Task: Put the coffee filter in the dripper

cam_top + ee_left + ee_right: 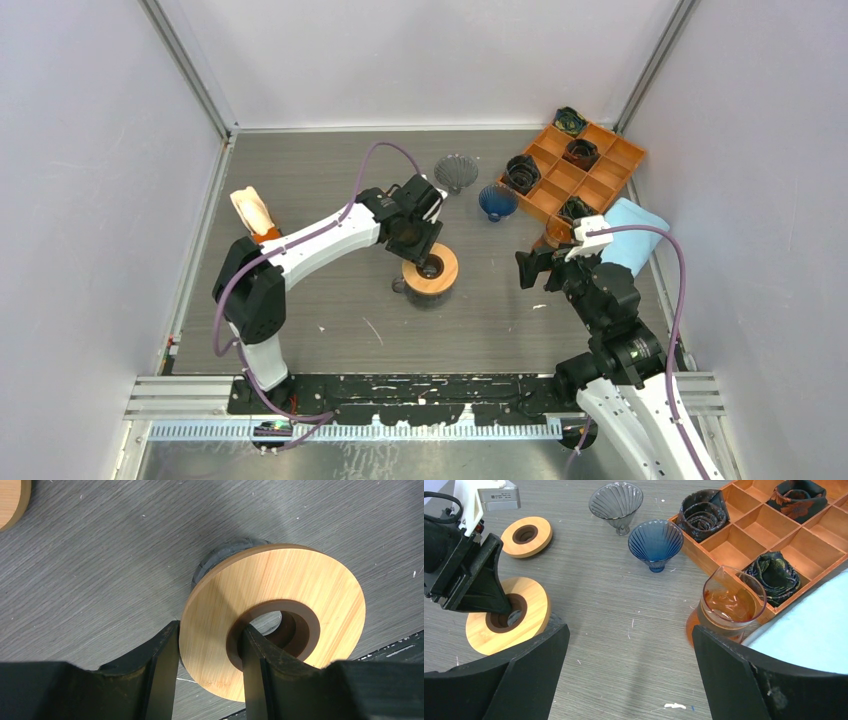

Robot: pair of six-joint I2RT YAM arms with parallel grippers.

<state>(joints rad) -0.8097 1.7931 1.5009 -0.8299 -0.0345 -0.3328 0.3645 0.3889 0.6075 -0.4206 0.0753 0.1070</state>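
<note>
From above, you see your left gripper (428, 260) at mid-table, clamped on a flat, round bamboo ring (441, 281) with a dark brown collar. The cream paper coffee filter (250, 208) stands at the table's left side, well apart from both grippers and outside either dripper. The smoke-grey ribbed glass dripper (456, 172) and the blue ribbed glass dripper (497, 201) sit side by side toward the back, just left of the orange compartment tray (600, 188). Your right gripper (538, 265) hangs on the right, near a light blue cloth (630, 235).

In the left wrist view, one finger (167, 665) lies against the ring's outer rim. The other stands inside the centre hole against the collar, so the wooden band is pinched between them. A dark grey round object (225, 555) sits under the ring on the grey wood-grain table (100, 555). You cannot tell whether the ring rests on it. The edge of a second bamboo disc (10, 500) shows in the top left corner.

In the right wrist view, your right fingers are spread wide with nothing between them. Ahead of them an amber glass carafe (729, 605) stands just beside the tray's near corner. Both drippers stand mouth-up, and the blue one is nearer the tray. Dark rolled fabric pieces (701, 515) fill several compartments. The second bamboo disc lies flat beyond your left gripper.
</note>
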